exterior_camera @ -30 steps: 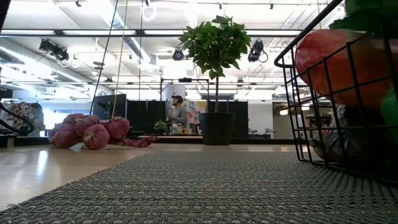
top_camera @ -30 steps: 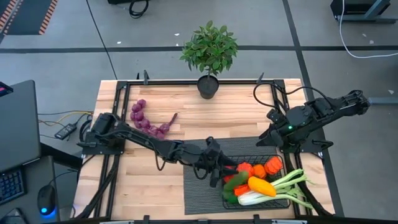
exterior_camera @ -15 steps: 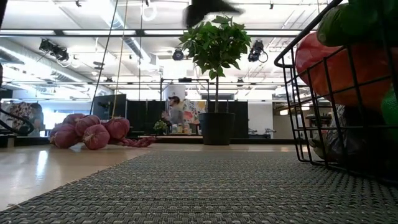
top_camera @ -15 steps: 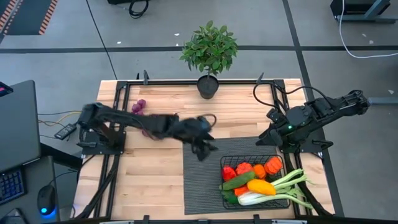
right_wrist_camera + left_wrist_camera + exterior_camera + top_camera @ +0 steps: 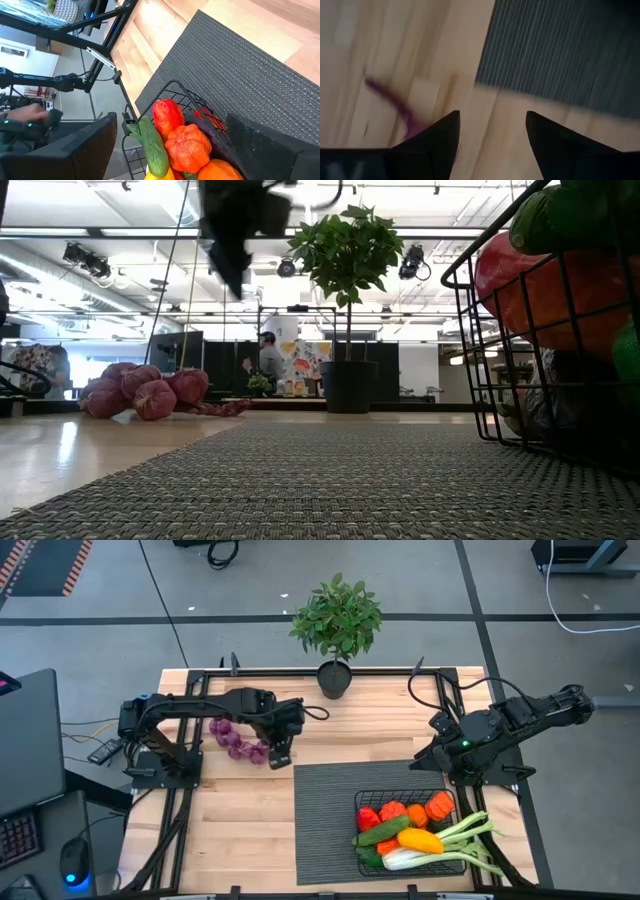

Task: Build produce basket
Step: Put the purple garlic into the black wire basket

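I see the basket (image 5: pixel 415 832) at the lower right of the high view, sitting on the right part of the dark ribbed mat (image 5: pixel 330 820). It is loaded with produce: a red pepper (image 5: pixel 368 819), a green cucumber (image 5: pixel 385 832), a yellow pepper (image 5: pixel 420 839), orange pieces along its far side, and a leek (image 5: pixel 450 845) whose green end sticks out past the right rim. In the low view the basket's wire wall (image 5: pixel 500 330) fills the right edge. The purple onions (image 5: pixel 236 740) are still outside it, lying on the bare wood at the upper left of the table (image 5: pixel 240 840), well apart from the basket.

My left gripper (image 5: pixel 279 755) hangs just right of the onions, close to the mat's upper left corner. In its wrist view the fingers (image 5: pixel 437 140) stand apart with nothing between them, and a purple stem (image 5: pixel 390 102) lies on the wood beside them. My right gripper (image 5: pixel 428 762) waits at the mat's upper right corner, above the basket, fingers spread wide and empty.
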Controlling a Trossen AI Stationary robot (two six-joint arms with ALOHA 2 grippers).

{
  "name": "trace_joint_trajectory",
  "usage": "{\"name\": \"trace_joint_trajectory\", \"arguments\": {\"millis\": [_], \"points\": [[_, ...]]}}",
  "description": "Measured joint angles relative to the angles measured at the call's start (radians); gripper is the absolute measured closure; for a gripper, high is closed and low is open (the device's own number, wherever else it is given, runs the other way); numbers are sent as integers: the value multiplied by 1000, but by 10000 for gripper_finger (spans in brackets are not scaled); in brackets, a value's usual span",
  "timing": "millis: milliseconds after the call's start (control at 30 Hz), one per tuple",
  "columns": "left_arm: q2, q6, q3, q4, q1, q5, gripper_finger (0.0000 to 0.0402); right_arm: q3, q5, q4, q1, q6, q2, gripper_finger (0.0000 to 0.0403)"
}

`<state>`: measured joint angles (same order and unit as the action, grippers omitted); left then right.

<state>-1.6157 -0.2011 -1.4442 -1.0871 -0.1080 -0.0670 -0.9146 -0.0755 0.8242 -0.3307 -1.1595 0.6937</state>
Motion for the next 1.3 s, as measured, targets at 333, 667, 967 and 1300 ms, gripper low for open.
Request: {"name": "trace_joint_trajectory", "arguments": {"millis": [333,667,967,1300], "points": [[0,238,143,-91,-175,-62,150,0,-11,2,0,0,0,30],[0,307,314,-51,-319,-106,150,0,-11,2,0,-1,0,30],[0,397,444,45,-355,-199,150,0,-13,61,0,-45,0,30],[3,398,535,219,-356,-109,175,0,-14,80,0,-72,0,30]]}}
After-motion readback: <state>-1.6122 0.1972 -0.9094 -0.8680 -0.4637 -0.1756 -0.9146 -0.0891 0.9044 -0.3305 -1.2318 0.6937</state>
